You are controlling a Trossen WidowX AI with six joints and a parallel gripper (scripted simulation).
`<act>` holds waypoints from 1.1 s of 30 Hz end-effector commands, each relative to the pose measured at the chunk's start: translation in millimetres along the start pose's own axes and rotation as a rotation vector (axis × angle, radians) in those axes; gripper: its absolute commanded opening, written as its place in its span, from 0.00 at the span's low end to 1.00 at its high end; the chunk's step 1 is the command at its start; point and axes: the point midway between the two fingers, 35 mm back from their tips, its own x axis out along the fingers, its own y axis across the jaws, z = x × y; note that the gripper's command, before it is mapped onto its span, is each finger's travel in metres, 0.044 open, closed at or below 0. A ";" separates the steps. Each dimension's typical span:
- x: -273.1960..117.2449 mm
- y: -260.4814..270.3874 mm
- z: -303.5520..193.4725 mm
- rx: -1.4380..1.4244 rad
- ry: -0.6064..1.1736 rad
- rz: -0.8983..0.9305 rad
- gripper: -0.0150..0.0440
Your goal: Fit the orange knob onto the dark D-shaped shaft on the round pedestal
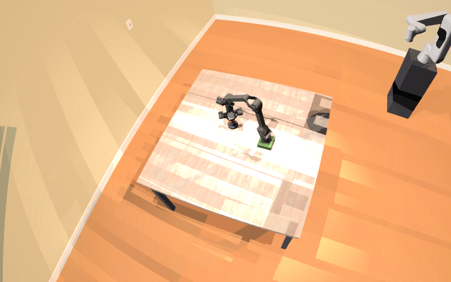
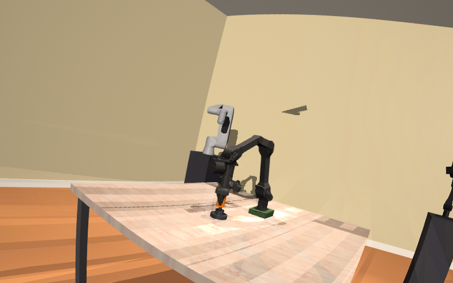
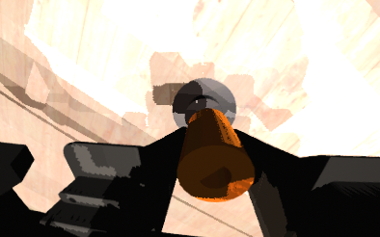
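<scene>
The gripper (image 1: 232, 120) (image 2: 221, 201) (image 3: 213, 144) points down and is shut on the orange knob (image 2: 222, 203) (image 3: 210, 137), with one finger on each side. The round dark pedestal (image 1: 233, 126) (image 2: 218, 215) (image 3: 227, 96) stands on the table below it. The knob's lower end is over the pedestal's middle. In the exterior view a short dark stretch shows between the orange and the pedestal's wider base, so the knob is not down on the pedestal. The knob hides the shaft's top. Whether it is around the shaft or only resting on it cannot be told.
The arm's green base block (image 1: 265, 144) (image 2: 261, 212) stands on the wooden table (image 1: 198, 168) (image 2: 256, 253), to the right of the pedestal in the top and exterior views. A grey arm (image 1: 446, 35) (image 2: 228, 123) on a dark plinth stands off the table.
</scene>
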 end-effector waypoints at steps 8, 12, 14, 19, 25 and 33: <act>-5.7 2.3 2.5 -0.213 0.003 -0.007 0.25; -4.7 3.7 3.8 -0.213 0.003 -0.007 0.25; -1.0 3.6 3.7 -0.213 0.003 -0.007 0.25; 0.7 3.3 3.5 -0.213 0.003 -0.007 0.25; -2.7 2.7 2.9 -0.213 0.003 -0.007 0.25; -5.3 1.6 1.9 -0.381 0.004 -0.007 0.25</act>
